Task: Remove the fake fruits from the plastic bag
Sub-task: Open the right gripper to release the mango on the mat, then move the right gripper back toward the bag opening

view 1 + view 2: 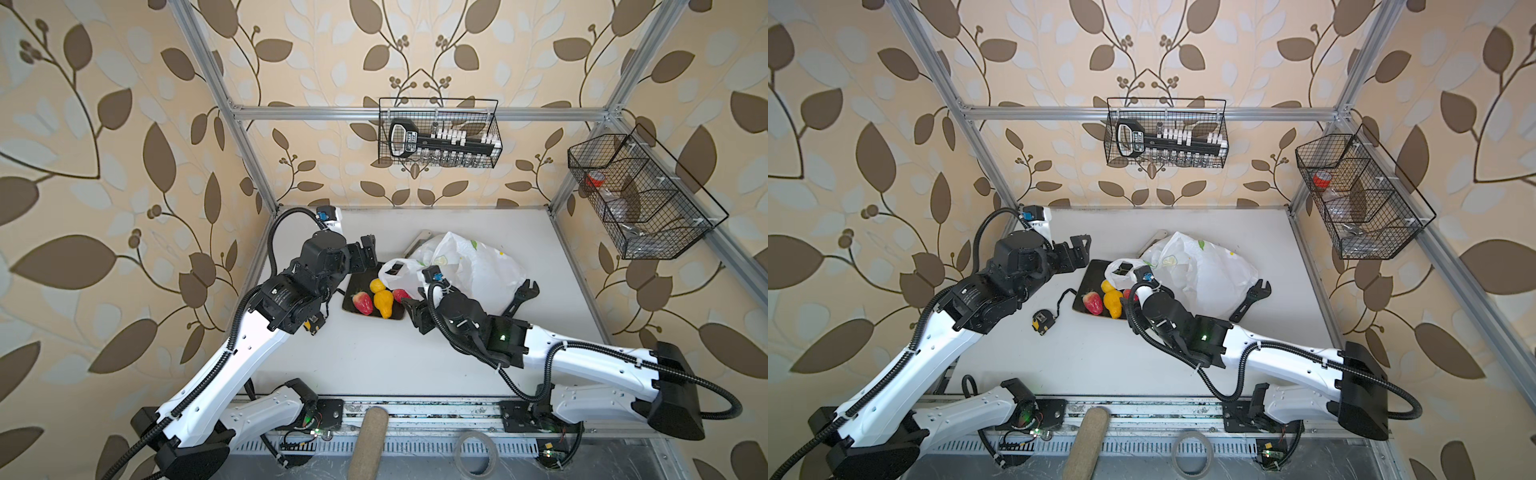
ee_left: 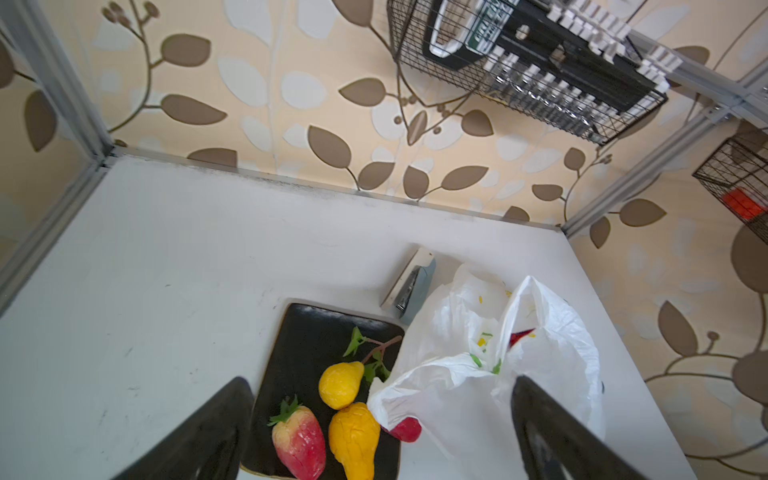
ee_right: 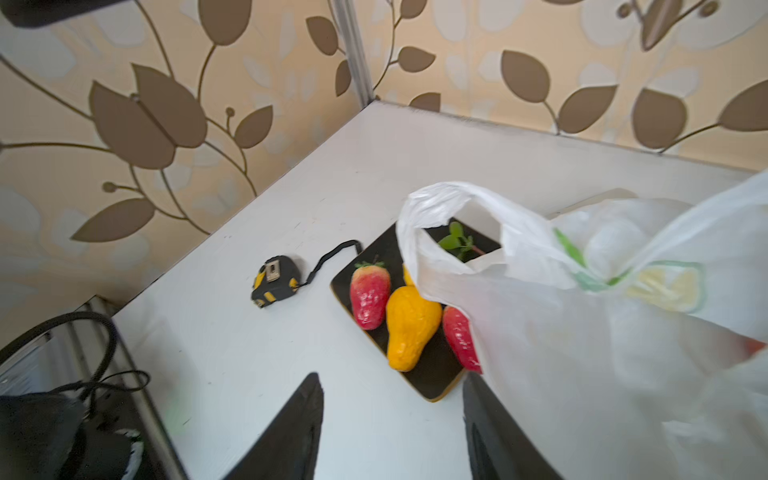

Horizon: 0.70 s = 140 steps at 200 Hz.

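Left gripper (image 2: 380,382) and right gripper (image 3: 390,378) are spread, empty; fake fruits (image 3: 409,328) could be swept off the plate (image 2: 307,332) if the plastic bag (image 3: 582,353) is dragged.

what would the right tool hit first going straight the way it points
Likely the dark plate, at its near corner, then the yellow pear on it; how high the right tool sits is unclear.

white bag (image 1: 478,270), black plate (image 2: 303,345), yellow pear (image 2: 355,440)
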Tool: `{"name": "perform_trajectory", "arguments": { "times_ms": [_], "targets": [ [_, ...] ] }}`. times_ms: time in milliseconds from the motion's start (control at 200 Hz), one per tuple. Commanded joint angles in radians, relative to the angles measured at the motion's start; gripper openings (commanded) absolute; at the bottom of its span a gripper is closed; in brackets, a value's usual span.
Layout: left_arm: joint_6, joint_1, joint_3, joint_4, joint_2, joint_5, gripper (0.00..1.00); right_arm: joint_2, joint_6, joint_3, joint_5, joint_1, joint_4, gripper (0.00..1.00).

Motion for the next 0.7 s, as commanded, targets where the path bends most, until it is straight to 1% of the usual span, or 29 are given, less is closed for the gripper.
{"name": "perform_trajectory", "arguments": {
  "times_ms": [0,70,140,215,361,491,621,696],
  "targets": [
    [0.028,0.007,-0.008,0.039,0.062,0.190,0.96,0.012,0.115,-0.012,0.097,-0.078,-0.159,0.48],
    [0.045,0.007,0.000,0.031,0.106,0.280,0.97,0.048,0.155,0.002,0.065,-0.133,-0.190,0.47],
    [0.050,0.007,-0.005,0.023,0.140,0.324,0.97,0.097,0.172,0.022,0.014,-0.177,-0.187,0.47],
    [0.056,0.006,-0.028,0.020,0.163,0.334,0.97,0.165,0.193,0.056,-0.046,-0.233,-0.187,0.47],
    [0.070,0.008,-0.099,0.051,0.191,0.317,0.97,0.284,0.172,0.104,-0.071,-0.276,-0.136,0.47],
    [0.089,0.013,-0.157,0.121,0.242,0.364,0.92,0.365,0.132,0.113,-0.094,-0.305,-0.099,0.46],
    [0.122,0.020,-0.173,0.178,0.310,0.402,0.88,0.391,0.084,0.084,-0.116,-0.337,-0.057,0.44],
    [0.146,0.026,-0.160,0.190,0.353,0.417,0.81,0.381,0.067,0.067,-0.130,-0.356,-0.048,0.44]
  ]
}}
